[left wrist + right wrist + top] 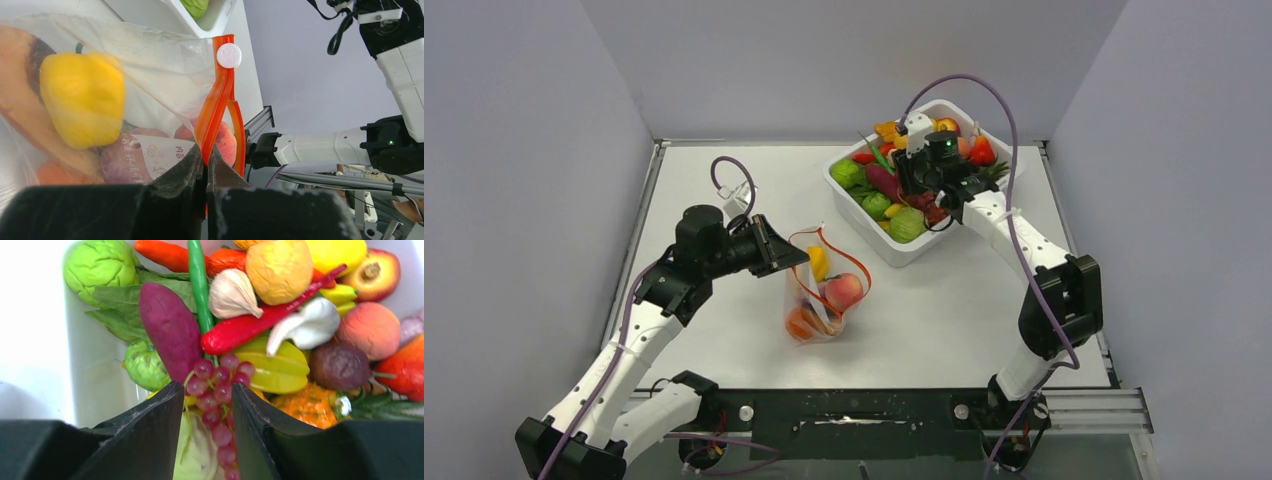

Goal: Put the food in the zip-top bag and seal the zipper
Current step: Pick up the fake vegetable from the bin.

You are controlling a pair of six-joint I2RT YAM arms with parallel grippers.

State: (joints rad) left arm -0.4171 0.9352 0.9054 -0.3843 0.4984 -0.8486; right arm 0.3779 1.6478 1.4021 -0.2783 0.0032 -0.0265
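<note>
The clear zip-top bag hangs mid-table from my left gripper with a yellow pepper, a peach and orange and purple pieces inside. My left gripper is shut on the red-orange zipper at the bag's mouth. The mouth hangs open in a loop, and a white slider sits at the zipper's far end. My right gripper is above the white tub. It is open, and its fingers are above a bunch of red grapes.
The tub at the back right is full of toy food: a purple sweet potato, a red chilli, garlic, starfruit, green pieces and several others. Grey walls enclose the table on three sides.
</note>
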